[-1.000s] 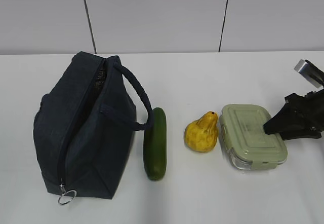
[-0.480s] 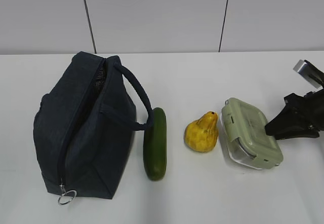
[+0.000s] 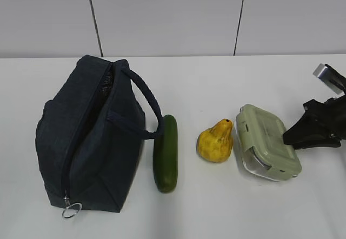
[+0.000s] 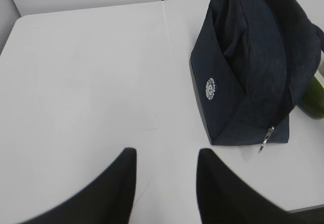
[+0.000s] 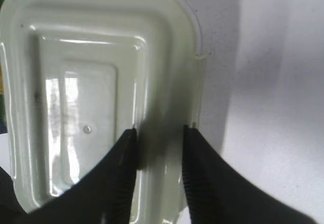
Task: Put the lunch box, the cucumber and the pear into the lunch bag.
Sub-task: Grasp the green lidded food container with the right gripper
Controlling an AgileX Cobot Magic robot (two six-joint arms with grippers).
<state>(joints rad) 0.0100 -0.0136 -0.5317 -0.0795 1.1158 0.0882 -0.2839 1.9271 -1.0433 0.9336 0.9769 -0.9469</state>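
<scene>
Lunch box (image 3: 267, 148) is sitting at the right end of the white table (image 3: 216, 82), its pale green lid tipped up on the left side and low on the right, where the right gripper (image 3: 288, 136) is clamping its edge; in the right wrist view the two black fingers (image 5: 121, 173) are pressing on the lid's rim (image 5: 195, 82) from either side, so this gripper is grasping the box (image 5: 96, 97). Just beside the box on its left, the yellow pear (image 3: 216, 141) is resting with its narrow neck leaning toward the container, close to it, though contact between them is hard to judge. Farther left, apart from the pear, the dark green cucumber (image 3: 166, 153) is lying lengthwise, its far end touching or just meeting the loop handle (image 3: 143, 101) of the lunch bag (image 3: 89, 141). That navy bag is standing at the left of the table with its zipper running along the top and a metal ring pull (image 3: 71, 210) hanging at the near end. The left gripper (image 4: 166, 183) is hovering over bare table near the bag's logo side (image 4: 211, 88), its jaws parted and grasping nothing.
</scene>
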